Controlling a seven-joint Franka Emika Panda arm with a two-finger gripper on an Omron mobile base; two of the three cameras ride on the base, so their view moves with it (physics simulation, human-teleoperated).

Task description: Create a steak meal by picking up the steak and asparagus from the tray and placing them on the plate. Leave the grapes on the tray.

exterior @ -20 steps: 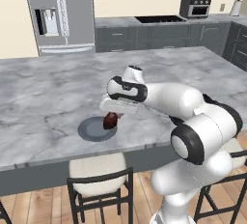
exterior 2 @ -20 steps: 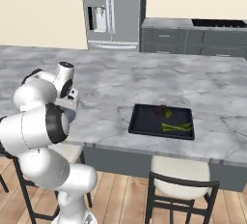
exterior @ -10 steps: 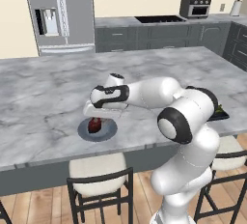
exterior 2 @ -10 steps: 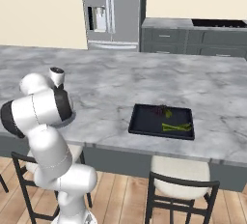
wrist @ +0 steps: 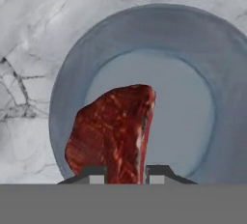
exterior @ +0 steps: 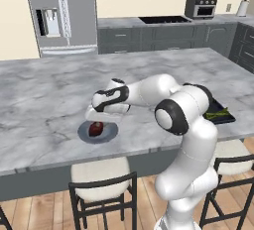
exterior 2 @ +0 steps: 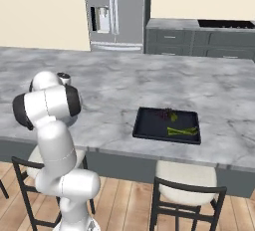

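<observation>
Steak is held by the gripper right over the plate. In the hand view the two dark fingertips are pressed against the near end of the red meat, one on each side, so the gripper is closed tight on it. The meat is seen standing on edge, with the grey middle of the plate behind it. Whether it touches the plate cannot be told.

In the left base view the steak is seen as a small red lump over the round plate, just under the gripper. The plate is set near the front edge of the grey marble counter, toward its left side. The white arm is stretched out low to the left above it.

Far off to the right, the black tray is placed near the front edge of the same counter. Green asparagus is laid on the right part of the tray. The dark grapes are found at the far side of the tray, a little apart from the asparagus. In the left base view, one end of the tray is seen past the arm, with the asparagus on it.

Stools are lined up in front of the counter. A steel fridge is seen at the back wall.
</observation>
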